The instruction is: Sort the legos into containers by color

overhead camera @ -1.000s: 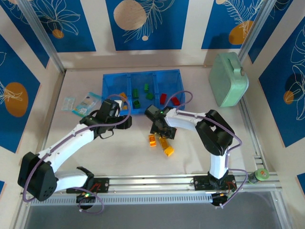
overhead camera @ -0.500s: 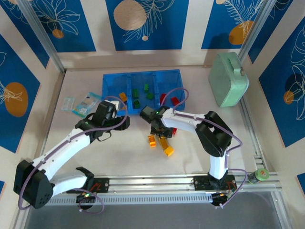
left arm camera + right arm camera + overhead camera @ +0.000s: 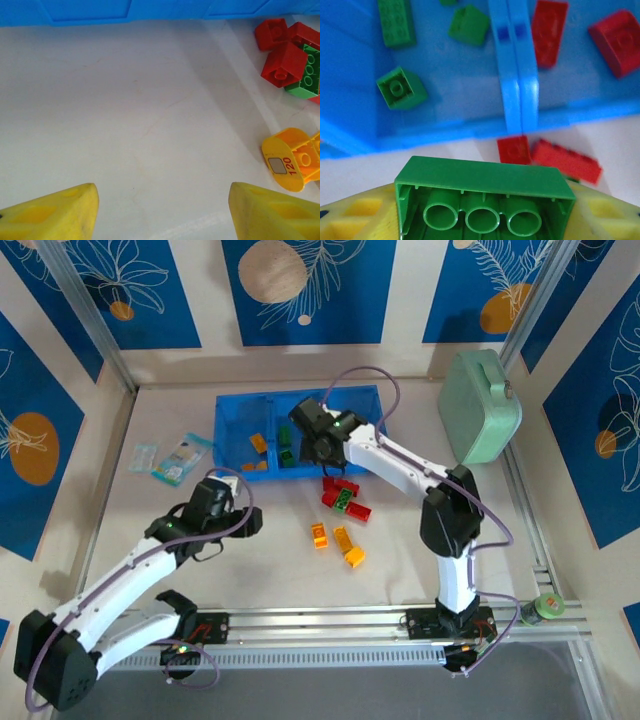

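My right gripper [image 3: 485, 222] is shut on a long green lego [image 3: 485, 197], held underside toward the camera. It hangs over the front wall of the blue tray [image 3: 232, 410], by the middle container [image 3: 435, 90] that holds green legos [image 3: 401, 89]. The right container holds red legos [image 3: 549, 32]. Orange legos [image 3: 258, 443] lie in the left container. On the table sit a red and green cluster [image 3: 345, 495] and orange legos [image 3: 348, 545]. My left gripper [image 3: 232, 502] is open over bare table [image 3: 162, 215], left of the orange lego [image 3: 295, 160].
A mint-green case [image 3: 480, 405] stands at the back right. Pale packets [image 3: 175, 455] lie left of the tray. A metal rail [image 3: 350, 620] runs along the near edge by the arm bases.
My right gripper closed on the green lego at the table cluster and carried it back to the tray. My left arm drew back from the tray toward the near left.
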You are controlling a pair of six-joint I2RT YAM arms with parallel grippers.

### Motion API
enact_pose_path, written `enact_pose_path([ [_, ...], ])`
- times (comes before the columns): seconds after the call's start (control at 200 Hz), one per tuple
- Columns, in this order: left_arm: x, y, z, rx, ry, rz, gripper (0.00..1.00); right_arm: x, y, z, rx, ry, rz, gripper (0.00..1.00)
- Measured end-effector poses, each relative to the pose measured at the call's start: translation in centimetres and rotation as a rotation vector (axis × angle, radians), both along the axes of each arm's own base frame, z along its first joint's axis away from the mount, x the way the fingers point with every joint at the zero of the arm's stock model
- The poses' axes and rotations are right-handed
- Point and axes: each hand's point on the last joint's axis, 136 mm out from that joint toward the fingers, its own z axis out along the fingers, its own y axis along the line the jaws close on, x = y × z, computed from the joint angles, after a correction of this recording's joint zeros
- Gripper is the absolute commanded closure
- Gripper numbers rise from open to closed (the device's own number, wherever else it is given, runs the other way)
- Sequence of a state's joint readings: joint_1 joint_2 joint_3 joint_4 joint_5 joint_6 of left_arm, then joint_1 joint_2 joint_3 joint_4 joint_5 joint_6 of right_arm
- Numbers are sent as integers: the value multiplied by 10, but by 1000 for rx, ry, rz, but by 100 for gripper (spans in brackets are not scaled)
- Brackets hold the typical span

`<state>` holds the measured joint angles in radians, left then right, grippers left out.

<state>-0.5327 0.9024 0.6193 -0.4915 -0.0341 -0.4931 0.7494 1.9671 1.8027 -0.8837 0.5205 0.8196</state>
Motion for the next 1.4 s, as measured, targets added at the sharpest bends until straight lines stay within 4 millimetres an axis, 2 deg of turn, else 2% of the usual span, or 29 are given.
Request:
enact_pose_path([
  [0.11,-5,3,9,-18,-22,6,31,27,9,-6,-7,2,30,51],
  [0.245,-13,8,15,-31,-28,16,29,50,23,-15,-22,8,73,50],
  [0.275,-14,8,17,-33,-29,17,28,54,27,-16,-21,9,82,45],
  [0.32,-15,9,22,-39,-30,20,27,63,33,-16,-15,3,96,27],
  [0.34,-15,9,26,-40,-35,18,27,66,36,-16,-9,4,100,24],
  [0.47,-8,4,52,-61,-67,13,27,87,51,-6,31,-9,129,18],
  [0.58,-2,-3,61,-72,-63,2,27,90,46,10,37,-23,124,17],
  [0.67,-4,-9,56,-78,-37,-20,27,79,35,17,23,-8,119,18],
  [0.76,-7,-18,53,-92,-19,-51,27,52,19,16,2,24,126,18],
  [0.871,-15,-41,45,-99,14,-122,27,18,-4,21,-1,32,122,18],
  [1.031,-29,-81,17,-64,99,-228,27,-16,-33,40,50,-19,95,18],
  [1.101,-33,-95,2,-41,139,-254,27,-27,-45,41,65,-33,75,18],
  [1.151,-36,-104,-11,-20,169,-268,27,-34,-54,36,70,-35,58,18],
  [1.246,-37,-120,-27,-3,209,-278,28,-50,-72,14,59,-1,27,19],
  [1.401,-29,-142,-38,-13,237,-263,28,-72,-96,-22,27,68,-21,19],
])
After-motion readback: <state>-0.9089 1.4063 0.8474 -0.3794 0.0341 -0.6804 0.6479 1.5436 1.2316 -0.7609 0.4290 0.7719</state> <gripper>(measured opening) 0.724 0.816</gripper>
